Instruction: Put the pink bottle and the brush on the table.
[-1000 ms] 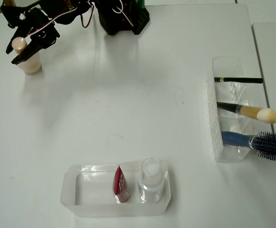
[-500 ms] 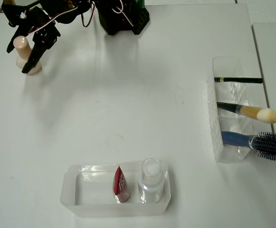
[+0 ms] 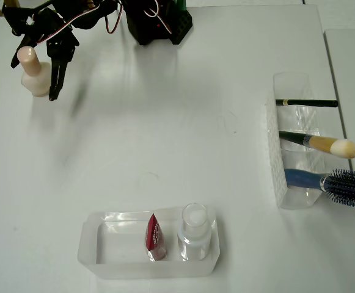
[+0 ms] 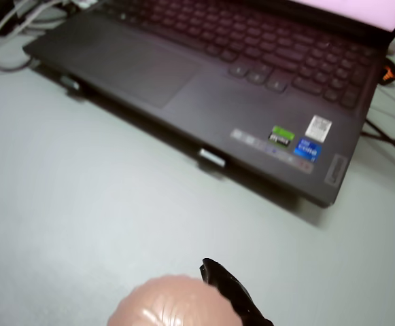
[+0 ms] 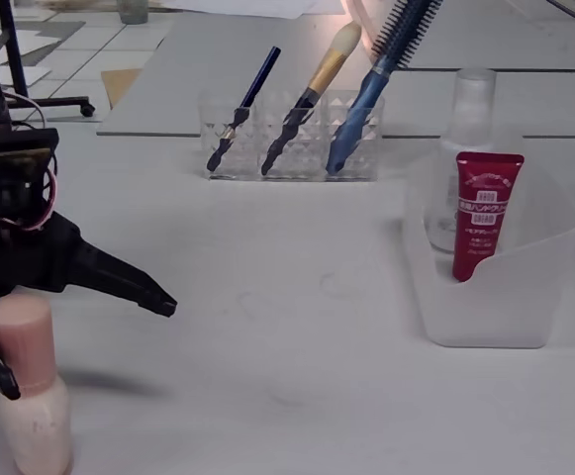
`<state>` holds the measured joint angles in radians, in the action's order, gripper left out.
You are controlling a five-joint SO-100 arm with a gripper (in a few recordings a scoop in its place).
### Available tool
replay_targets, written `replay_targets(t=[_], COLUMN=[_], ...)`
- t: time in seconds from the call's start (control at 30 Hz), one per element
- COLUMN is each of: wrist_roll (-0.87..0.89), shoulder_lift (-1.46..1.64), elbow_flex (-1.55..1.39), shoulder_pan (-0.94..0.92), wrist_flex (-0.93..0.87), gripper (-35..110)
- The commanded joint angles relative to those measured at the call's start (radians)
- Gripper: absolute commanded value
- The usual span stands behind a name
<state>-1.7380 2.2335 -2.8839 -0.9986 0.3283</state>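
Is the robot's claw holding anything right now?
No. The gripper is open around the pink bottle, which stands on the table by itself; one finger sticks out well clear of it.

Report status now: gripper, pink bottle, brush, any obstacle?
Gripper open, straddling pink bottle. Bottle upright on table, not gripped. Brush sits in clear holder, middle slot. No obstacle between.
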Motion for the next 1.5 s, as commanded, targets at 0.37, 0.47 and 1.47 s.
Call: replay_targets(t=[0.37,0.47,1.47], wrist_roll=[-0.117,-0.138,-0.04], shoulder_lift=[0.106,0.121,0.201], elbow_flex=[0.213,0.253,0.646], shoulder_pan=[-0.005,-0.005,0.322], wrist_flex=[-0.229,-0.284,-0.859], gripper=[71,71,68])
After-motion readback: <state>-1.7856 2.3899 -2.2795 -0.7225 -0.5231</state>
